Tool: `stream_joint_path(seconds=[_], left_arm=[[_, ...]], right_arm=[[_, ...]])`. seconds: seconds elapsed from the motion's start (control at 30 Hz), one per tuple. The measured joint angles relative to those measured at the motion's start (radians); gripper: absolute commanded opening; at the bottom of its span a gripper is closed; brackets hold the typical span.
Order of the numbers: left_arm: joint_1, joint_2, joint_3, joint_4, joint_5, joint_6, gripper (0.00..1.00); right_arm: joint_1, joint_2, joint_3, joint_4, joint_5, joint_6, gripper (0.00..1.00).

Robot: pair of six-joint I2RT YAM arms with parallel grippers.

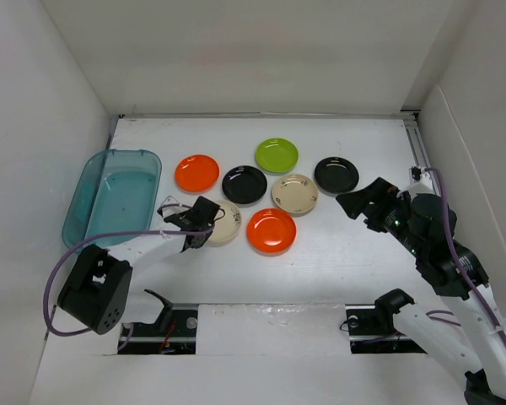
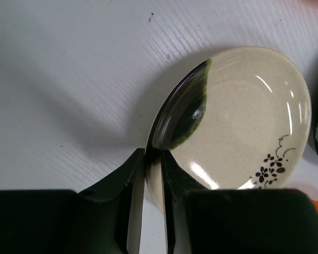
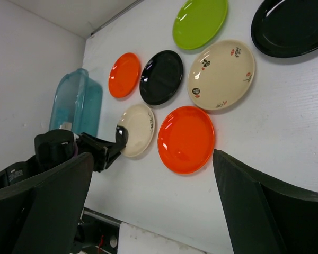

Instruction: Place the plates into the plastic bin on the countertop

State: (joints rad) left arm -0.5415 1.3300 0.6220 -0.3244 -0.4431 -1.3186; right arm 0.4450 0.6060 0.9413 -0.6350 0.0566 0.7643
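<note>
While the right hand (image 3: 152, 156) gapes, the left hand (image 2: 152, 154) pinches the blotched plate's (image 2: 238, 121) rim.

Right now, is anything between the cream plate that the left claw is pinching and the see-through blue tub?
Nothing visible does. The left gripper pinches the rim of the dark-blotched cream round plate, and only bare white countertop lies between it and the translucent teal plastic bin on its left.

Countertop (image 1: 337, 270), white, matte. On it at left: one teal bin (image 1: 78, 205), upright. Right of the bin, clustered: two orange plates (image 1: 196, 173), two black plates (image 1: 244, 185), one green plate (image 1: 277, 155), two cream plates (image 1: 294, 194).
</note>
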Motion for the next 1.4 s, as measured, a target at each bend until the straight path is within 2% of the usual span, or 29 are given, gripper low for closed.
stream_joint_path(seconds=[0.2, 0.37, 0.5, 0.63, 0.83, 0.93, 1.17, 1.33, 1.4], left_arm=[[-0.008, -0.16, 0.058, -0.149, -0.013, 0.042, 0.0], [0.001, -0.234, 0.306, -0.266, -0.059, 0.124, 0.0], [0.081, -0.227, 0.486, -0.295, -0.095, 0.18, 0.0], [0.26, -0.174, 0.576, -0.304, -0.07, 0.238, 0.0], [0.604, -0.04, 0.599, -0.291, 0.011, 0.335, 0.0], [0.711, 0.018, 0.608, -0.285, 0.039, 0.371, 0.0], [0.777, 0.123, 0.617, -0.25, 0.073, 0.403, 0.0], [0.813, 0.267, 0.659, -0.23, 0.095, 0.404, 0.0], [0.816, 0.309, 0.663, -0.229, 0.096, 0.407, 0.15]], right_arm=[[0.0, -0.004, 0.0, 0.0, 0.0, 0.0, 1.0], [0.0, -0.004, 0.0, 0.0, 0.0, 0.0, 1.0], [0.0, -0.004, 0.0, 0.004, -0.003, 0.0, 1.0], [0.0, -0.005, 0.0, 0.022, -0.014, 0.0, 1.0], [0.0, -0.004, -0.001, 0.056, -0.037, -0.005, 1.0], [0.0, -0.005, -0.005, 0.071, -0.04, -0.012, 1.0], [0.0, -0.002, -0.033, 0.093, -0.06, -0.027, 1.0], [0.0, 0.002, -0.043, 0.101, -0.077, -0.028, 1.0], [0.0, 0.003, -0.043, 0.106, -0.085, -0.028, 1.0]])
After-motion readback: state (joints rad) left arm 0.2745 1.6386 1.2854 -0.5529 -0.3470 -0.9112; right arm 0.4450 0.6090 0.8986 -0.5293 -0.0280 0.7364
